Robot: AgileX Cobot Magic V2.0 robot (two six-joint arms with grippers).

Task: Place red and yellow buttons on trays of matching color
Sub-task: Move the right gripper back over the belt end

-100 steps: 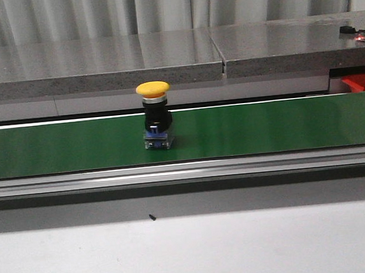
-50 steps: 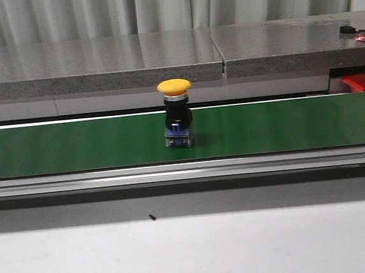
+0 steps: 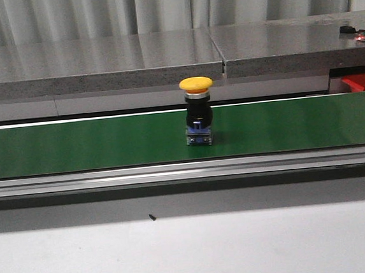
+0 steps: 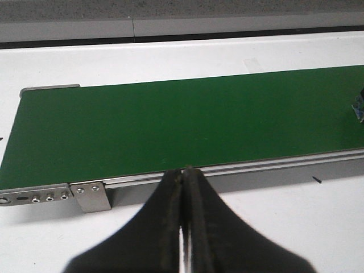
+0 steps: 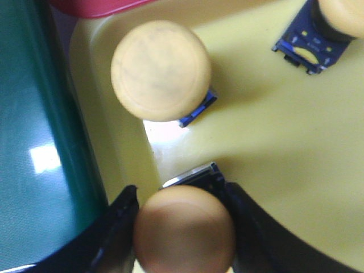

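On the near side of the scene, a bare white tabletop (image 3: 193, 254) with one small dark speck (image 3: 152, 217) on it, then an aluminium rail (image 3: 185, 170) along the front edge of a green conveyor belt (image 3: 74, 146). About midway along the belt, slightly right of centre, stood upright a yellow button (image 3: 198, 111), mushroom cap on top, black body, blue base touching the belt. Behind the belt, a grey speckled ledge (image 3: 99, 64) and pale curtains (image 3: 158, 7); far right, a corner of something red (image 3: 360, 82). In the left wrist view, left gripper (image 4: 183, 173) with jaws pressed together, nothing between them, poised near the belt's rail at its end bracket. In the right wrist view, right gripper (image 5: 183, 213) over a yellow tray (image 5: 273, 131), jaws closed on a second yellow button (image 5: 183, 230); beside it in the tray stood another yellow-capped button (image 5: 161, 71), a third (image 5: 318, 28) partly seen farther off, and a red tray edge (image 5: 96, 7) beyond.
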